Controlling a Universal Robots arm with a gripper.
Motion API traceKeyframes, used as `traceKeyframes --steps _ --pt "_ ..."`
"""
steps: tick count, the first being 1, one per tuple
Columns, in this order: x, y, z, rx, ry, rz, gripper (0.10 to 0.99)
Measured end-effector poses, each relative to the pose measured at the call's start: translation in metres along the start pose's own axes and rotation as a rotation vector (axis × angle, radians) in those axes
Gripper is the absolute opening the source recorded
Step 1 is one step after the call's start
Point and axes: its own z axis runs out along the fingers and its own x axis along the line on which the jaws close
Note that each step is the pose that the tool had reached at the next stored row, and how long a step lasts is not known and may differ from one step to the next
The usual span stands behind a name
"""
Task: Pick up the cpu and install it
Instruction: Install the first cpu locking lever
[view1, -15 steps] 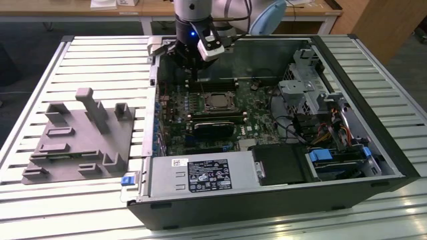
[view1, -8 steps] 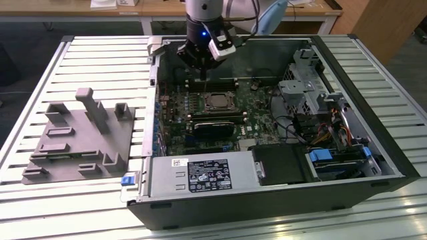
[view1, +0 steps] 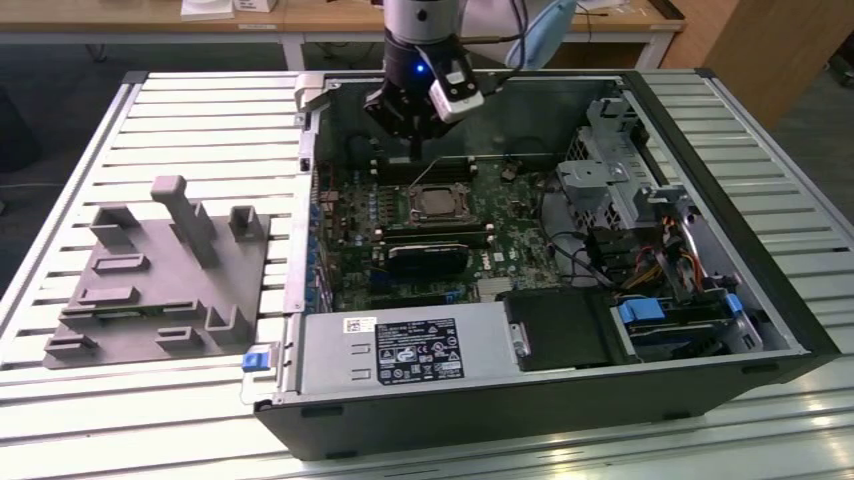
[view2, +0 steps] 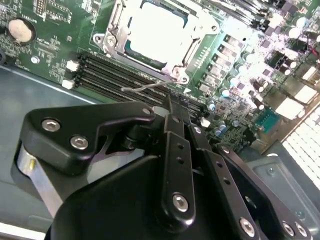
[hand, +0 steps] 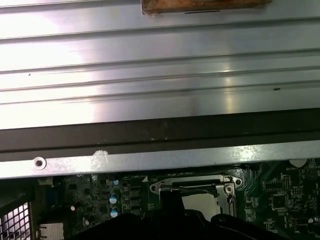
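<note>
Arm upright at upper centre of the exterior view; gripper (view1: 416, 150) fingers (view2: 176, 135) pressed together, empty, above the cpu (view1: 434, 204), silver, seated in its socket (view2: 112, 37).

Silver-grey arm (view1: 422, 18) with a glossy cylindrical sleeve, ending in a black wrist housing. Small blue light glowing on the front of that housing. White boxy camera module (view1: 457, 92) bolted to its side, dark lens window facing out. Dark cable (view1: 545, 35) looping off behind. Close up in the second wrist view, matte black gripper (view2: 172, 112): chunky rounded linkage bars, slim flat fingers (view2: 175, 150) dotted with small holes. Shiny silver screws (view2: 80, 143) sunk into the black links, one at each pivot. Brushed metal cylinder with a yellowish mark tucked beneath the linkage.
</note>
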Motion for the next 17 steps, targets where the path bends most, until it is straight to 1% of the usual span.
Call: traceKeyframes --steps 3,4,8,14,17 --pt "-0.0018 -0.0029 0.0025 -0.014 0.0014 0.0 0.106" --pt "-0.0038 -0.0027 0.0035 -0.015 0.0013 0.0 0.106" --pt "-0.0134 -0.002 0.0068 -0.015 0.0015 0.0 0.106" --pt "-0.0193 0.0001 0.0165 -0.013 0.0014 0.0 0.106" --pt "-0.0235 0.0016 0.0202 -0.013 0.0014 0.0 0.106"
